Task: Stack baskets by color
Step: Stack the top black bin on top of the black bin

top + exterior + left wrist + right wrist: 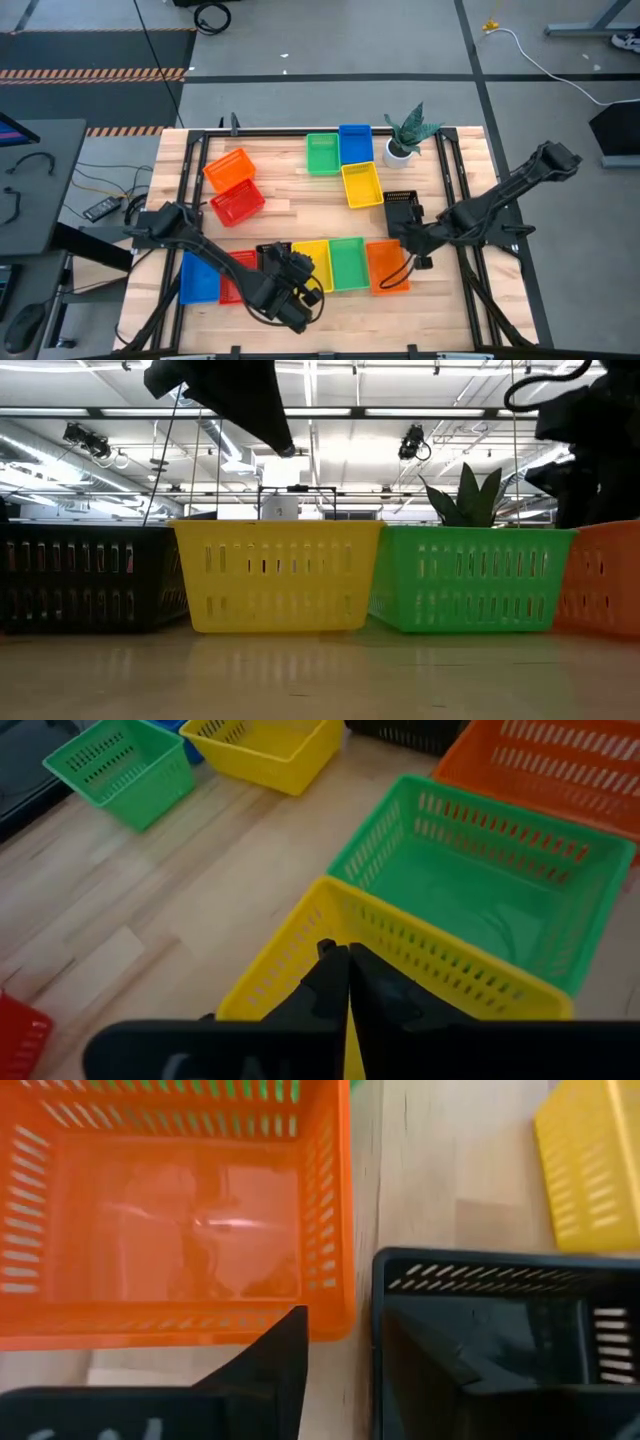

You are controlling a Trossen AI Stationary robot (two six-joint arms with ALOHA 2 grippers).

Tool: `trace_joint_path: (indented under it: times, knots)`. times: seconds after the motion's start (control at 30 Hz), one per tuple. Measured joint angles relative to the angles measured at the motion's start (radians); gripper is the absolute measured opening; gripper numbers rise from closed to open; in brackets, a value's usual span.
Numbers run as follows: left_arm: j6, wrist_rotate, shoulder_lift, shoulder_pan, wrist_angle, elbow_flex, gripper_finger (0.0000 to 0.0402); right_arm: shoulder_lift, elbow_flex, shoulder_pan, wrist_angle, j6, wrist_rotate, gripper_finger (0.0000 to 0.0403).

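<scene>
A row of baskets stands along the near edge: blue (198, 277), red (232, 285), black (85, 575), yellow (314, 262), green (347, 263) and orange (388, 265). Farther back stand orange (228, 168), red (237, 203), green (322, 153), blue (355, 143), yellow (362, 184) and black (403, 208) baskets. My left gripper (347, 982) is shut with nothing in it and hangs above the near-row yellow basket (400, 960). My right gripper (350, 1370) is open between the near orange basket (180, 1210) and the far black basket (500, 1340). One finger (275, 1360) is outside the black wall; the other seems to be inside it.
A green plant in a white pot (405, 135) stands at the far edge beside the blue basket. Bare wood shows in the table's middle (300, 210) and along the near edge (320, 670). Black frame rails (190, 170) run along both sides of the table.
</scene>
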Motion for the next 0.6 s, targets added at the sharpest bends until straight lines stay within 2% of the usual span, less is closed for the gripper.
trace_joint_path:
  times: [0.33, 0.6]
  knots:
    - [0.000, -0.001, 0.000, -0.012, 0.024, 0.000, 0.0004, 0.018, 0.044, -0.006, -0.053, 0.010, 0.000, 0.0133]
    - [0.008, 0.000, 0.000, -0.009, 0.033, 0.000, 0.0023, 0.018, 0.122, -0.023, -0.262, 0.085, 0.007, 0.0133]
